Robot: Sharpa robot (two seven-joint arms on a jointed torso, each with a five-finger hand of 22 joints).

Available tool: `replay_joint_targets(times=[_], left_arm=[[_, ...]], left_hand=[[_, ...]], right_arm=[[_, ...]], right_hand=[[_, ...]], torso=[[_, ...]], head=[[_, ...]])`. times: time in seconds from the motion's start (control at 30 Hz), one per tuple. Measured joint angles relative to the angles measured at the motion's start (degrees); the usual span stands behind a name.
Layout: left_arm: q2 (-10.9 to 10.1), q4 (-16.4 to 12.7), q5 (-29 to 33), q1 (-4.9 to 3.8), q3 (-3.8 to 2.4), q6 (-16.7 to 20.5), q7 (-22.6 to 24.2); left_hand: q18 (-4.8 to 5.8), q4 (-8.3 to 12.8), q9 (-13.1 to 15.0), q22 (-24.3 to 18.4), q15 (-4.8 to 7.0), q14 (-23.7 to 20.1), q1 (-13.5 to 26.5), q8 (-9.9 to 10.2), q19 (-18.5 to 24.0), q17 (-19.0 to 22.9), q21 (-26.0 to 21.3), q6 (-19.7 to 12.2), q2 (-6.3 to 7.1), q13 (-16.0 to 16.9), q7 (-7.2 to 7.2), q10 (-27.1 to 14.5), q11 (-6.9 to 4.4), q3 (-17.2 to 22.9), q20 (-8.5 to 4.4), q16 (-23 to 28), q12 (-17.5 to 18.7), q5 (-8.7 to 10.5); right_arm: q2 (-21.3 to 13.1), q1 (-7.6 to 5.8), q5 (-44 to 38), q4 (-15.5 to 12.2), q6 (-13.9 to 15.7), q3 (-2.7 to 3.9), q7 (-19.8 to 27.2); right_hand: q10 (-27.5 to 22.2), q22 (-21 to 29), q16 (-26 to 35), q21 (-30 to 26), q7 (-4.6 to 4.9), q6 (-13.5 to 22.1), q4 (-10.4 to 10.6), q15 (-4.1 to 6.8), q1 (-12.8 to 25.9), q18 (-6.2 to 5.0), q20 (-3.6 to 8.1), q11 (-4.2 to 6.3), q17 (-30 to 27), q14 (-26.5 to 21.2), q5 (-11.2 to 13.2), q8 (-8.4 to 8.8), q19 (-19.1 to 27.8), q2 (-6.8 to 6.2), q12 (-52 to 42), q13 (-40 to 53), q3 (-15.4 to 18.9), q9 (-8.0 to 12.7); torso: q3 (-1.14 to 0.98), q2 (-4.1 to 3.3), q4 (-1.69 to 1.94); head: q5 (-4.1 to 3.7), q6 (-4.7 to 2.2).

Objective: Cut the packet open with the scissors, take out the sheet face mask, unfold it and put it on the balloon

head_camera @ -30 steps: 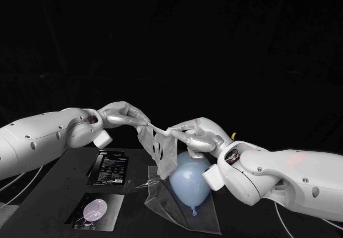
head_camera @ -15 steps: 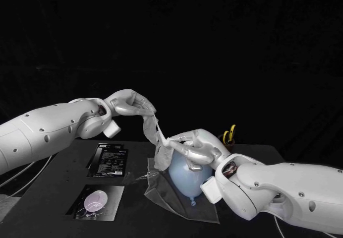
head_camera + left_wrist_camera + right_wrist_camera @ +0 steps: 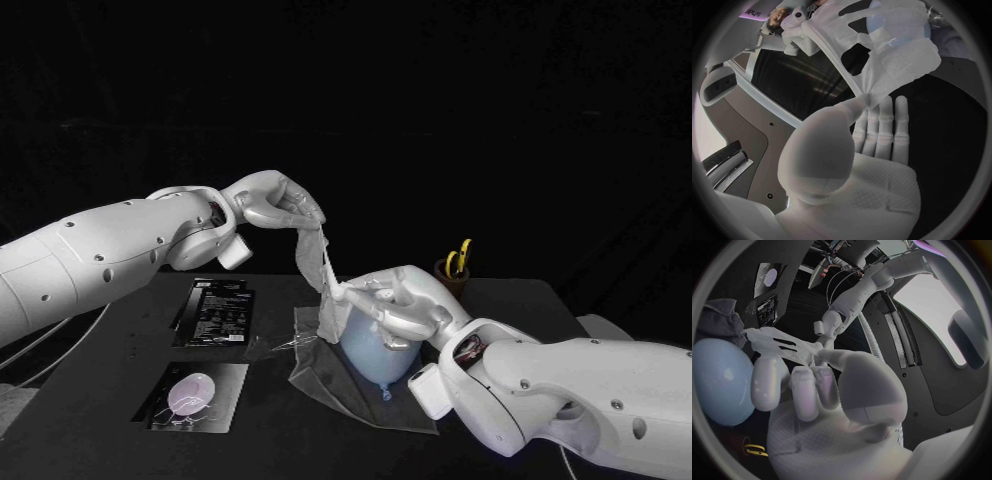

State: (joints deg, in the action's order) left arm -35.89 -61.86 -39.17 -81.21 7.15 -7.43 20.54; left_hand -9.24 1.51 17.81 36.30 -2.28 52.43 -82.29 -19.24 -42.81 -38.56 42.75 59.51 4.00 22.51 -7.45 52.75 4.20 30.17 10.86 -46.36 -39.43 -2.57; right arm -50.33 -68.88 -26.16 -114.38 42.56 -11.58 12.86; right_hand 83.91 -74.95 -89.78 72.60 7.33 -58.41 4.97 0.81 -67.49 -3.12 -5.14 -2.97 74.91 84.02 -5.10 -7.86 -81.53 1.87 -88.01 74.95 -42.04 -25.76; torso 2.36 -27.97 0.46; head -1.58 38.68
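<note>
Two packets (image 3: pixel 221 312), apparently, beside balloon (image 3: pixel 372 352)

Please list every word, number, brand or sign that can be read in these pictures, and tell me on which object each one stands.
Only "shar" can be read with certainty, on the robot's body.
Black packet: rows of white print, too small to read.
Card with a pale oval picture: small marks under the picture, too blurred to read.
Sheet face mask, balloon, scissors: no lettering visible.

Left hand (image 3: pixel 281 206) sits high, right hand (image 3: pixel 392 302) lower, both pinching.
</note>
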Motion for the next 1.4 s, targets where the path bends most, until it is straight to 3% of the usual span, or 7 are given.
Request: replay_joint_targets(times=[0.43, 0.8, 1.13, 1.4], left_arm=[[2.1, 0.6, -8.9, 0.46, 0.27, -0.5, 0.7], [4.7, 2.1, -13.5, 0.76, 0.37, -0.4, 1.2], [6.8, 3.7, -16.7, 1.01, 0.44, 0.1, 1.8], [8.0, 4.8, -18.4, 1.06, 0.46, 0.8, 2.2]], left_hand=[[0.01, 0.1, 0.0, 0.2, 0.0, 0.0, 0.0, 0.2, 0.0, 0.3, 0.0, -0.1, 0.0, -0.3, 0.08, 0.0, 0.0, -0.1, 0.0, 0.0, 0.2, 0.0], [0.02, 0.1, 0.2, 0.2, 0.0, 0.0, -0.4, 0.0, 0.0, 0.4, 0.0, -0.1, 0.16, -0.4, 0.1, 0.0, 0.01, -0.1, 0.0, 0.0, 0.2, 0.01], [0.02, 0.1, 0.2, 0.2, 0.0, 0.0, -0.5, 0.0, 0.0, 0.4, 0.0, -0.2, 0.06, -0.4, 0.18, 0.0, 0.01, -0.1, 0.0, 0.0, 0.2, 0.07], [0.02, 0.1, 0.2, 0.3, 0.0, 0.0, -0.6, 0.0, 0.0, 0.5, 0.0, -0.2, 0.02, -0.5, 0.18, 0.0, 0.01, -0.1, 0.0, 0.0, 0.2, 0.2]], right_arm=[[-3.2, 0.72, 0.9, -2.7, 0.2, -0.02, 1.9], [-6.0, 1.03, 1.5, -3.8, 0.1, -0.07, 2.4], [-7.6, 4.43, 2.0, -3.8, -0.3, -0.12, 2.4], [-8.1, 5.71, 2.3, -3.6, -0.4, -0.07, 2.4]], right_hand=[[0.0, 0.0, 0.2, 0.1, 0.1, -0.1, 0.0, -0.01, 0.0, 0.05, 0.0, 0.0, 0.0, 0.0, 0.0, 0.02, 0.0, 0.0, 0.1, 0.0, 0.0, 0.0], [0.0, 0.0, 0.0, 0.3, 0.12, -0.1, 0.0, -0.1, 0.0, 0.08, 0.0, 0.0, 0.0, -0.1, 0.0, 0.15, 0.0, 0.0, 0.1, 0.0, 0.0, 0.0], [0.0, 0.0, 0.0, 0.3, -0.01, -0.2, 0.0, -0.1, 0.0, 0.1, 0.0, 0.0, 0.0, -0.1, 0.0, -0.03, 0.0, 0.0, 0.2, 0.0, 0.0, 0.0], [0.0, 0.0, 0.0, 0.3, -0.03, -0.2, 0.0, -0.11, 0.0, 0.11, 0.0, 0.0, 0.0, -0.1, 0.1, -0.02, 0.0, 0.0, 0.2, 0.0, 0.0, 0.0]], torso=[[-0.02, -0.01, -0.03], [-0.05, 0.05, 0.0], [-0.23, -0.06, -0.15], [-0.24, -0.07, -0.18]], head=[[-0.81, 0.92], [-1.55, 1.3], [-1.9, 1.8], [-2.43, 2.1]])
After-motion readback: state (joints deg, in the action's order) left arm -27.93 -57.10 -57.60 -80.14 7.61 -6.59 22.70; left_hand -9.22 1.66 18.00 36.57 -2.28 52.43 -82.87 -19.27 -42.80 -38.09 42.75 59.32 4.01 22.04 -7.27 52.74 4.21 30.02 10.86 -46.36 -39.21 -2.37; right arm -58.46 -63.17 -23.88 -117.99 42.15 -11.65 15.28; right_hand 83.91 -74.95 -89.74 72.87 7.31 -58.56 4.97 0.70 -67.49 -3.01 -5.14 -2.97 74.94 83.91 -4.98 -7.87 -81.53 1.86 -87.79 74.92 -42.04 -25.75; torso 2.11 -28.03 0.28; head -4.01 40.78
